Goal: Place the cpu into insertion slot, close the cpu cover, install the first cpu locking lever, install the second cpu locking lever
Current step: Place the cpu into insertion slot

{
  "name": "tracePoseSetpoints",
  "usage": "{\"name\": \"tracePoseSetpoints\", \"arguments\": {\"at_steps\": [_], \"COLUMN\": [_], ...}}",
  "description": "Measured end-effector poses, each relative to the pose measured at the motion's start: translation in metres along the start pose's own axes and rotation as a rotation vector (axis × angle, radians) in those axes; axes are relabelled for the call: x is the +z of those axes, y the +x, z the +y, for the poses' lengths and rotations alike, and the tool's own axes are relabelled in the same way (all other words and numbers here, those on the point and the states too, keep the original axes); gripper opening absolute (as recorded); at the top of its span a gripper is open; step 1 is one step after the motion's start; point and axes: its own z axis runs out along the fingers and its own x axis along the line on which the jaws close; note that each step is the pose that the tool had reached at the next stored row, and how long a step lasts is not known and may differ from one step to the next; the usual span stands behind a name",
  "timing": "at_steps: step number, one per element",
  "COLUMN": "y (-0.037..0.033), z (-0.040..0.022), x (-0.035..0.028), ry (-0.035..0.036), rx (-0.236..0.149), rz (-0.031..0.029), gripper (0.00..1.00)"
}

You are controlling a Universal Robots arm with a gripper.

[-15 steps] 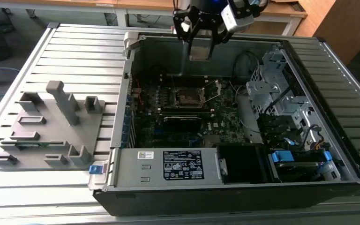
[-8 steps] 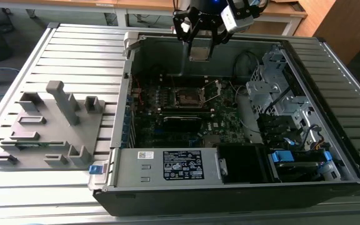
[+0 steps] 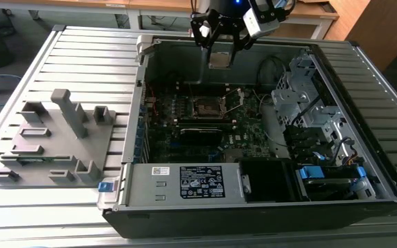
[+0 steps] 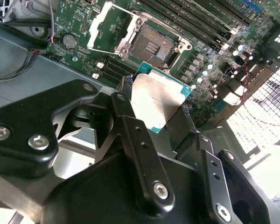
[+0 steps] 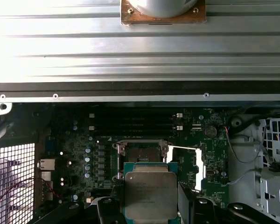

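The gripper (image 3: 220, 53) was clamped on the cpu (image 3: 219, 61), pinching two opposite edges between its black fingers (image 4: 130, 135). It held the chip in the air over the open computer case (image 3: 178, 64), well apart from the motherboard (image 3: 178, 116) below. In both wrist views the chip's dull metal top showed, and beyond it the insertion slot (image 4: 154, 45) lay bare and dark inside its silver rim. The cpu cover (image 4: 101, 21) seemed to be swung up and open just beside the slot, though how far it tilted was hard to judge, and the case sat on a slatted metal table (image 3: 81, 62).
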Motion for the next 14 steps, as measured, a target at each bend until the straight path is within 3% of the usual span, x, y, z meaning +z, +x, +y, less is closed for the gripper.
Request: {"name": "tracePoseSetpoints", "arguments": {"at_steps": [14], "y": [0.0006], "z": [-0.0002], "x": [0.0030], "ry": [0.0027], "rx": [0.000], "rz": [-0.0002], "gripper": [0.54]}}
